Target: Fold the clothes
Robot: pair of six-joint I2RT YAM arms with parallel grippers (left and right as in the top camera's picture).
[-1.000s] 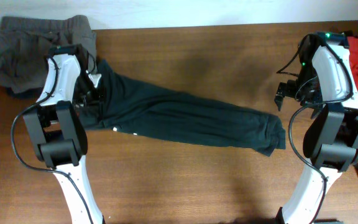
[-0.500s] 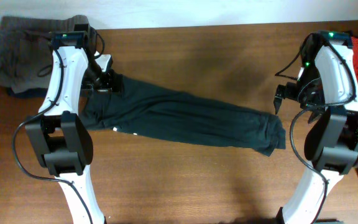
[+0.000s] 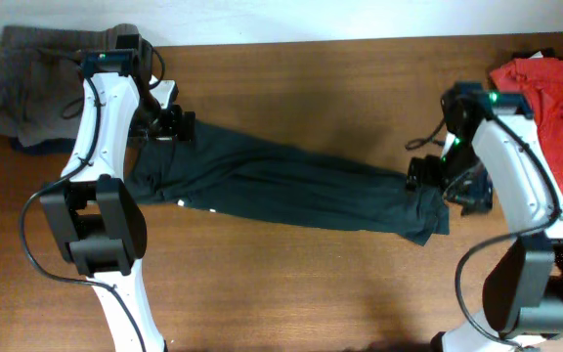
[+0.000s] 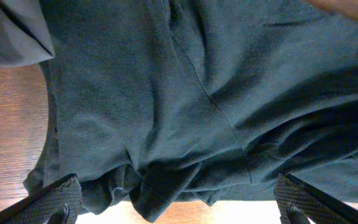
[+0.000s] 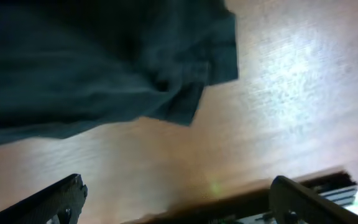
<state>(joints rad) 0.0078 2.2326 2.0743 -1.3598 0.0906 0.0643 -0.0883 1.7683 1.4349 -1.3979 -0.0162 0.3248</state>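
The clothes show as three garments. A black T-shirt (image 3: 291, 181) lies bunched in a long band, slanting from upper left to lower right across the table (image 3: 291, 284). My left gripper (image 3: 172, 127) hovers open over its left end. In the left wrist view the dark cloth (image 4: 185, 93) fills the frame, and the left gripper (image 4: 178, 208) holds nothing. My right gripper (image 3: 425, 176) stands open at the shirt's right end. The blurred right wrist view shows the cloth's end (image 5: 92, 68) ahead of the empty right gripper (image 5: 179, 199).
A grey garment (image 3: 27, 78) is heaped at the table's far left corner, just behind the left arm. A red T-shirt (image 3: 555, 83) lies at the far right edge, beside the right arm. Bare wood (image 3: 311, 88) lies behind the black shirt.
My left gripper has opened, let go of the black shirt's left end and moved toward the far edge. The right arm has swung left to the shirt's right end, uncovering more of the red T-shirt.
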